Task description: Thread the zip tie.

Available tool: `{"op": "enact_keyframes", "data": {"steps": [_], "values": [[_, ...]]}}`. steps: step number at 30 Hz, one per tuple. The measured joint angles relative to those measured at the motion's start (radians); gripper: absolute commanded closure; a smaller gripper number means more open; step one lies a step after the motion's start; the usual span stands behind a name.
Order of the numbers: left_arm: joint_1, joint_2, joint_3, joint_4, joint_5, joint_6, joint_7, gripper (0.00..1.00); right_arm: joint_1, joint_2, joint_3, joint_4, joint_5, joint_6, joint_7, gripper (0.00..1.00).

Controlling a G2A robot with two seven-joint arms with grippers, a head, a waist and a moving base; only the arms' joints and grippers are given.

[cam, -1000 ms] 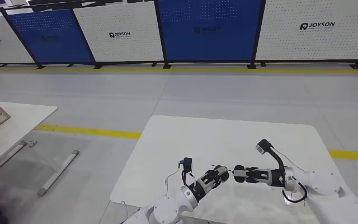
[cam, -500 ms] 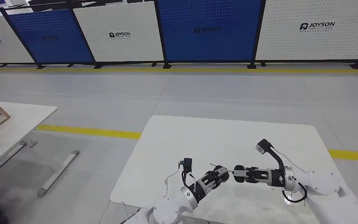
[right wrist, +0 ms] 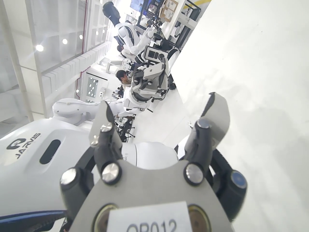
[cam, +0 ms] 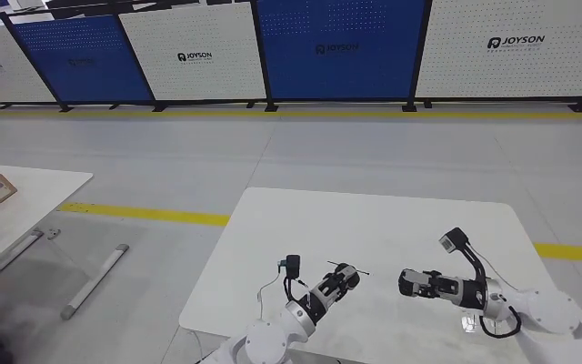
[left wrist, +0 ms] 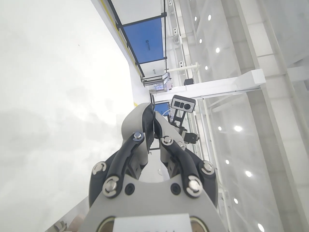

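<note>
zip tie (cam: 363,270) is clamped between the closed fingers of the left gripper (cam: 350,272), over the near part of the white table (cam: 364,218). right gripper (cam: 406,283) is held nearby, apart from it, with fingers spread and nothing between them.

The zip tie (cam: 363,269), a thin black strip, is pinched between the closed jaws of the left gripper (cam: 348,271), its ends poking out either side, above the white surface (cam: 364,218).

Left hand (left wrist: 151,112) clamped on black zip tie (left wrist: 153,127) (edge-on), over white surface (left wrist: 60,61), right hand (left wrist: 190,138) farther off at two o'clock
</note>
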Motion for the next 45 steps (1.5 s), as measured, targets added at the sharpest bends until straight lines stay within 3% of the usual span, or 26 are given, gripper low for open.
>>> {"op": "enact_keyframes", "data": {"steps": [4, 15, 18, 21, 24, 28, 31, 33, 42, 45], "values": [[0.018, 0.004, -0.027, 0.004, -0.043, 0.017, -0.022, 1.0, -0.025, 0.003, 0.034, -0.017, 0.003, 0.0, 0.012, 0.0], [0.013, 0.003, -0.031, 0.007, -0.043, 0.014, -0.023, 1.0, -0.024, 0.003, 0.032, -0.016, 0.003, 0.0, 0.011, 0.0], [0.017, 0.006, -0.059, -0.016, -0.054, 0.006, -0.042, 1.0, -0.024, 0.003, 0.032, -0.016, 0.003, 0.0, 0.011, 0.0], [0.034, 0.015, -0.119, -0.075, -0.048, 0.008, -0.04, 1.0, -0.024, 0.003, 0.032, -0.016, 0.003, 0.0, 0.011, 0.0], [0.064, 0.027, -0.191, -0.163, -0.03, 0.039, -0.06, 1.0, -0.024, 0.003, 0.032, -0.016, 0.003, 0.0, 0.011, 0.0], [0.12, 0.049, -0.292, -0.292, 0.033, 0.125, -0.15, 1.0, -0.024, 0.003, 0.032, -0.016, 0.003, 0.0, 0.011, 0.0], [0.158, 0.064, -0.343, -0.347, 0.111, 0.195, -0.238, 1.0, -0.024, 0.003, 0.032, -0.016, 0.003, 0.0, 0.011, 0.0], [0.172, 0.068, -0.37, -0.367, 0.109, 0.215, -0.26, 1.0, -0.024, 0.003, 0.032, -0.016, 0.003, 0.0, 0.011, 0.0], [0.178, 0.067, -0.378, -0.371, 0.085, 0.214, -0.263, 1.0, -0.024, 0.003, 0.032, -0.016, 0.003, 0.0, 0.011, 0.0], [0.161, 0.063, -0.341, -0.308, 0.09, 0.216, -0.259, 1.0, -0.024, 0.003, 0.032, -0.016, 0.003, 0.0, 0.011, 0.0]]}}
